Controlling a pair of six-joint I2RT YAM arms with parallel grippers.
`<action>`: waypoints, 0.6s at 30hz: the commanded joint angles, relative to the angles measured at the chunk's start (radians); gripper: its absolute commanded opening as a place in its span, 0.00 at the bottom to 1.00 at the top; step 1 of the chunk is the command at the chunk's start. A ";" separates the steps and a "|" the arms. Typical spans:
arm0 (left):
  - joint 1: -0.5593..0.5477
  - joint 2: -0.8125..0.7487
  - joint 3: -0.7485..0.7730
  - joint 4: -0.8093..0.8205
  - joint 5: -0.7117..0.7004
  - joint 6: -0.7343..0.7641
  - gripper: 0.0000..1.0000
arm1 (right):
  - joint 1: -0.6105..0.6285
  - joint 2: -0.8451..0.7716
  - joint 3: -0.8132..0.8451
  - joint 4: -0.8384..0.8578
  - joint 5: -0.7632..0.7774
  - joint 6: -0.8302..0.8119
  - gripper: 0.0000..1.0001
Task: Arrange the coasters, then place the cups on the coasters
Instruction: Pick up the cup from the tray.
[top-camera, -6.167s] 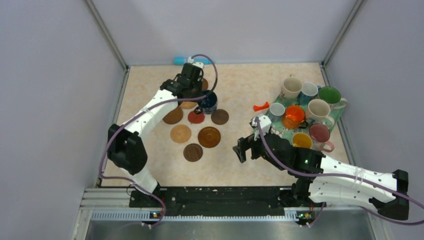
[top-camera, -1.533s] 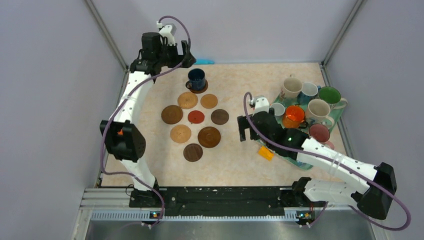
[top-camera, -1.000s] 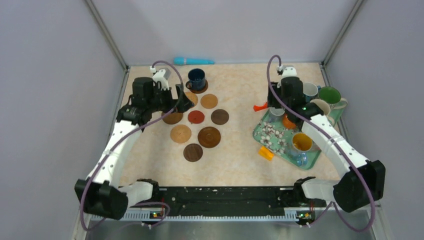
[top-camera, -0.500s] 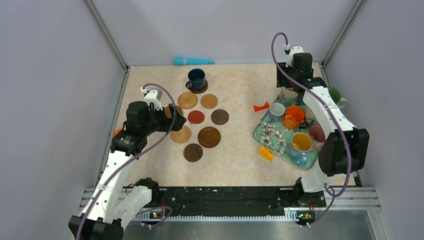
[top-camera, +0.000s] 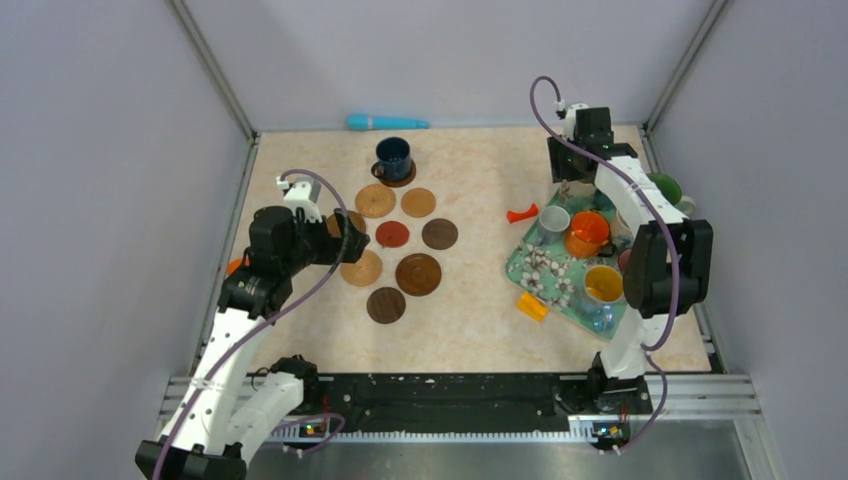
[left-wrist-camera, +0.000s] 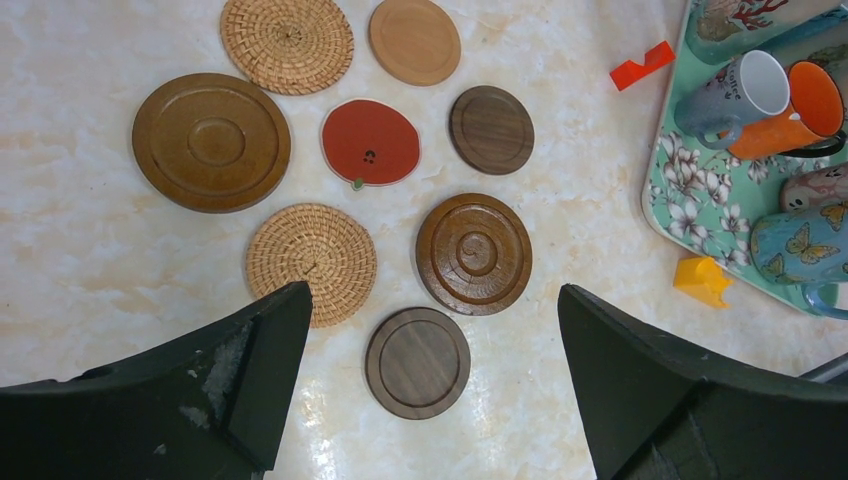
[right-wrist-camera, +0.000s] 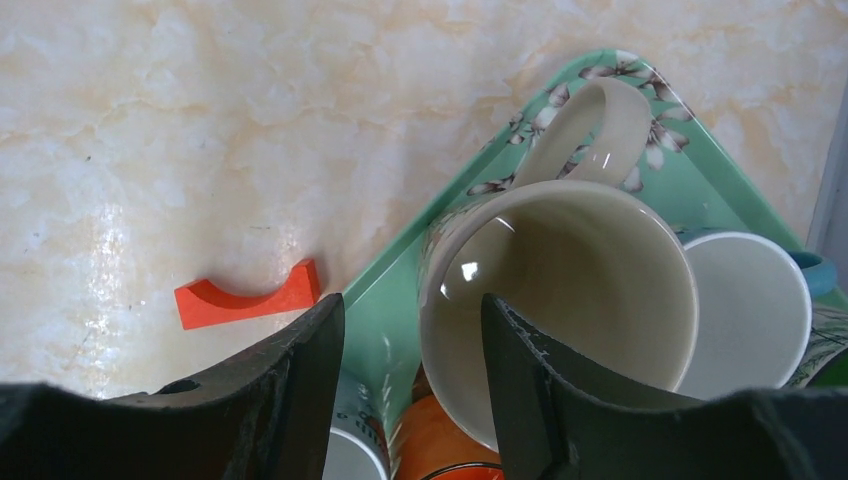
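Several round coasters lie in a cluster, among them the red one (top-camera: 392, 234) (left-wrist-camera: 370, 142), the ridged dark brown one (top-camera: 418, 274) (left-wrist-camera: 473, 254) and a dark one (left-wrist-camera: 417, 362). A dark blue cup (top-camera: 393, 155) stands on the rearmost coaster. My left gripper (top-camera: 345, 240) (left-wrist-camera: 432, 290) hovers wide open above the cluster, holding nothing. The other cups sit on the teal tray (top-camera: 545, 270): orange (top-camera: 588, 230), yellow (top-camera: 603, 283), green (top-camera: 660, 188). My right gripper (top-camera: 572, 180) (right-wrist-camera: 412, 300) is open and straddles the cream cup's (right-wrist-camera: 560, 290) near wall, one finger inside it.
A red arch piece (top-camera: 520, 213) (right-wrist-camera: 245, 295) lies just left of the tray. An orange block (top-camera: 532, 306) (left-wrist-camera: 700, 280) sits by the tray's near corner. A turquoise stick (top-camera: 385, 122) lies against the back wall. Enclosure walls stand close on both sides.
The dark blue cup was set on the rearmost coaster and my left arm pulled back over the cluster. My right arm swung from mid-table to the tray's far corner, over the cream cup.
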 joint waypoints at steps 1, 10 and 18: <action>-0.005 -0.005 0.000 0.033 -0.015 0.001 0.99 | -0.011 0.012 0.045 0.005 -0.029 -0.024 0.52; -0.005 -0.007 -0.006 0.041 -0.006 -0.001 0.99 | -0.011 0.011 0.026 0.035 -0.026 -0.038 0.36; -0.005 -0.010 -0.008 0.043 -0.005 -0.005 0.99 | -0.012 -0.013 0.053 0.035 -0.005 -0.089 0.12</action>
